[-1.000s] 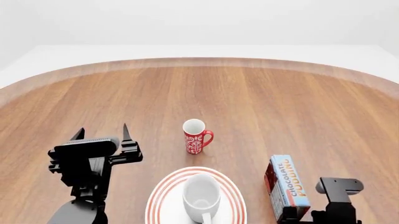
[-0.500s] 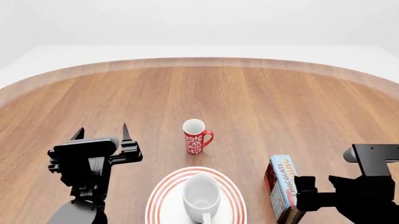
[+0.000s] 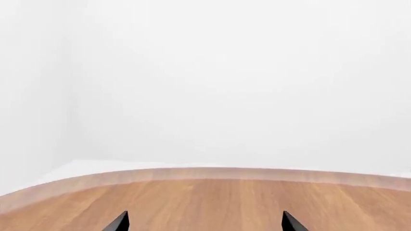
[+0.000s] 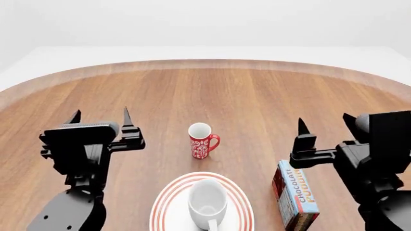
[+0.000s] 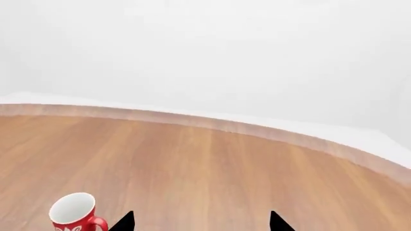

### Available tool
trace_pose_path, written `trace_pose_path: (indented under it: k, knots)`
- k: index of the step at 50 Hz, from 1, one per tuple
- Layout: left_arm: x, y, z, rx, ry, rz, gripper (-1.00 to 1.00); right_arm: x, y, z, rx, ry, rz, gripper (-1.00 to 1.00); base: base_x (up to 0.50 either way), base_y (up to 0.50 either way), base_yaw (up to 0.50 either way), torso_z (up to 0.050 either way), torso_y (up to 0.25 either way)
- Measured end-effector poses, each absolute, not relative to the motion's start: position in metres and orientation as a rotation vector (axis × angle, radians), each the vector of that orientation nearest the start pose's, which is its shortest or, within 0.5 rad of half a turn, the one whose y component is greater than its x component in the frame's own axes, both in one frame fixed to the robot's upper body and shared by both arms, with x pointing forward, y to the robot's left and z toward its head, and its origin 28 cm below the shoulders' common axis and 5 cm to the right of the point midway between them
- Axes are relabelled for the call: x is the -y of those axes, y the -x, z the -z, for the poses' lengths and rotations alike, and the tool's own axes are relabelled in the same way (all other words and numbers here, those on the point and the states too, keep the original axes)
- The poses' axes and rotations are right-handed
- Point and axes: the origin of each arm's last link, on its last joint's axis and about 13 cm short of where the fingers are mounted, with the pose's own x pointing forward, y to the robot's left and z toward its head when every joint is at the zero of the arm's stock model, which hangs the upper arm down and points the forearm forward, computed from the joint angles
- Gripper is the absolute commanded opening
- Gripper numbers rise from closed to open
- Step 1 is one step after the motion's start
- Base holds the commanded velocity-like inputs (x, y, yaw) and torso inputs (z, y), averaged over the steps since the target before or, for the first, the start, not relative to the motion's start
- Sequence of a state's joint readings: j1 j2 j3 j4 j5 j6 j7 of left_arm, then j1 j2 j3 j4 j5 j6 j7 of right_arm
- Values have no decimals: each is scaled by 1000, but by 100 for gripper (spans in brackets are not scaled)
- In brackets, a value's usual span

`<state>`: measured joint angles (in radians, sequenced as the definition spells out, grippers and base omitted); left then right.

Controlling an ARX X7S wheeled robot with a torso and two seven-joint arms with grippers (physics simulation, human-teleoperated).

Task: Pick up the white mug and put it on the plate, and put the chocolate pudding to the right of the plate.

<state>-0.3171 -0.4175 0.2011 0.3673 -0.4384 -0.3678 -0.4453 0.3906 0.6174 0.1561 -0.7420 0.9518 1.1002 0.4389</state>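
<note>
One label is showing: the chocolate pudding point(image 4: 297, 198) box is carrying "CHOCOLATE PUDDING" in orange-red letters running lengthwise along its light blue top face. Nothing else is reading as text.

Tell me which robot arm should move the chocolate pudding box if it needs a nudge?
Probably the right arm. Its pincer hangs open just above the chocolate pudding, which lies right of the plate. The left pincer is across the plate and white mug.

Wooden table point(image 4: 257, 96) — plate point(image 4: 168, 199), red mug point(image 4: 200, 140), chocolate pudding point(image 4: 297, 195)
</note>
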Motion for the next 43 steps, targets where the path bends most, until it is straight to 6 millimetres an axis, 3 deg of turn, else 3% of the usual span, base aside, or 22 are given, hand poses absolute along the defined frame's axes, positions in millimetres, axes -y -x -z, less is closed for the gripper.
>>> trace_pose_path:
  k: [17, 43]
  knots:
    - [-233, -268, -211, 388, -44, -84, 100, 150, -227, -241, 213, 178, -45, 100, 0, 0, 0, 0, 0]
    - [-228, -266, -253, 521, -61, -63, 100, 138, -231, -270, 429, 215, -34, 100, 0, 0, 0, 0, 0]
